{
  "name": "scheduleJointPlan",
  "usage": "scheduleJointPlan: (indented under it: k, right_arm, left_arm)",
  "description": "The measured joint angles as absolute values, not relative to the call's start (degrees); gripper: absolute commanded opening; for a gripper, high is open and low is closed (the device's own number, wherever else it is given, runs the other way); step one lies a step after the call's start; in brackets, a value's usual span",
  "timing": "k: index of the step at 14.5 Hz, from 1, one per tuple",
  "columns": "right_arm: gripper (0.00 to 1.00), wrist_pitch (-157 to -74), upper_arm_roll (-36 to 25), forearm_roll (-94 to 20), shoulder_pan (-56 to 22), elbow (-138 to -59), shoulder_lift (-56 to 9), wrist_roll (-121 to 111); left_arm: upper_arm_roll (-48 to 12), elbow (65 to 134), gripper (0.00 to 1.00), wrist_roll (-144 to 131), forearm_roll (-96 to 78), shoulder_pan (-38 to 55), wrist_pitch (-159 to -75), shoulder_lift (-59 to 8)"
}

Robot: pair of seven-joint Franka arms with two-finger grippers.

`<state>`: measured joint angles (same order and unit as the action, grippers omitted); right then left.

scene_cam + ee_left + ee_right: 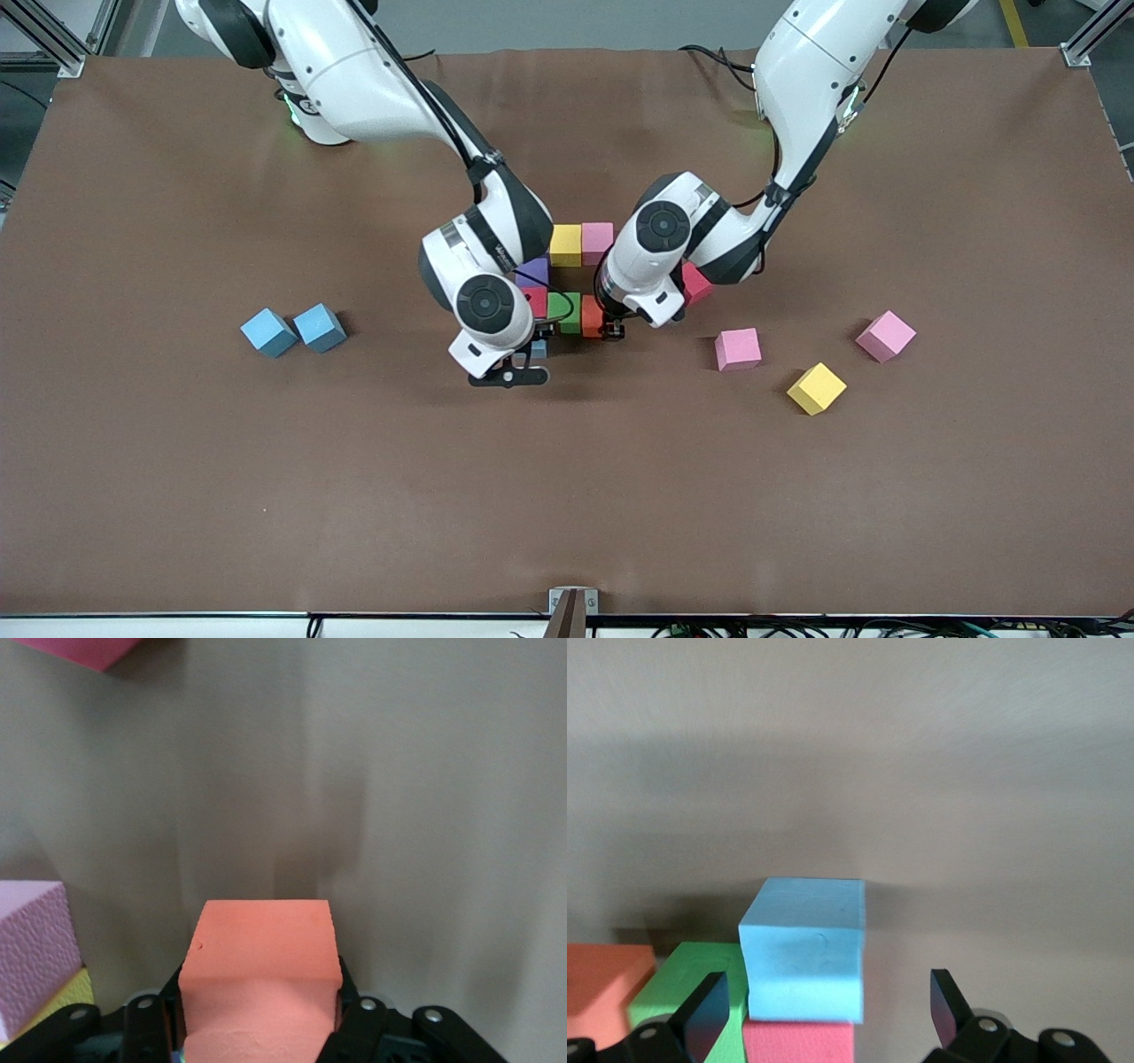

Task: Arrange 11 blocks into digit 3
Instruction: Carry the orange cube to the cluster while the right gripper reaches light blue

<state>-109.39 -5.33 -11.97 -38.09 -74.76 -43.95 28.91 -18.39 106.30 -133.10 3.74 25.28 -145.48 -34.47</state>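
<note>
Front view shows matte foam cubes on a brown, cloth-like table [177, 487], well in from every edge, with the half-built digit 3 [567, 279] at mid-table between the two arms. Its visible cubes are square-edged and finely grained: a yellow block [565, 245] touching a pink block [598, 241] in the bar nearest the base edge, a purple block [532, 271] and a red block [535, 299] under the right arm's wrist, then a green block [563, 312] beside an orange block [592, 316]. The left gripper [611, 330] is clamped on the orange block [263, 979], its black fingers [361, 1023] pressing both sides of the cube. The right gripper [523, 363] stands spread wide around a blue block [804, 948], its fingers [707, 1010] apart from the cube's sides; that block sits against the red one [799, 1042], on the side nearer the front camera. Another red block [695, 283] lies half hidden under the left arm. Toward the left arm's end lie loose cubes: a pink pair [738, 348] and a yellow cube [816, 388]. Toward the right arm's end two blue cubes [292, 330] touch at a corner.
</note>
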Motion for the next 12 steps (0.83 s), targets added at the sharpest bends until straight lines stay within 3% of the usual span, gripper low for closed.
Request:
scheduleJointPlan:
  k: [3, 6, 9, 12]
  right_arm:
    - [1.00, -102.21, -5.66, -11.94, -33.08, -74.30, -38.41, 23.90]
    - [1.00, -98.77, -6.04, -11.80, -27.30, -78.89, -31.75, 12.97]
    - [1.00, -100.16, -6.29, -10.92, -21.89, -87.77, -25.64, 1.23]
    - [1.00, -107.92, -6.33, -7.08, -18.05, -98.32, -21.04, -10.17]
  left_arm:
    - [-18.12, 109.79, 0.19, -133.92, 4.38, 24.98, -148.63, -33.59]
    - [-18.04, 111.26, 0.19, -134.50, 4.38, 24.96, -151.61, -33.51]
    - [-18.07, 111.79, 0.19, -135.25, 4.38, 25.72, -153.14, -33.51]
    - [-18.08, 112.24, 0.19, -135.32, 4.38, 25.94, -153.92, -33.54]
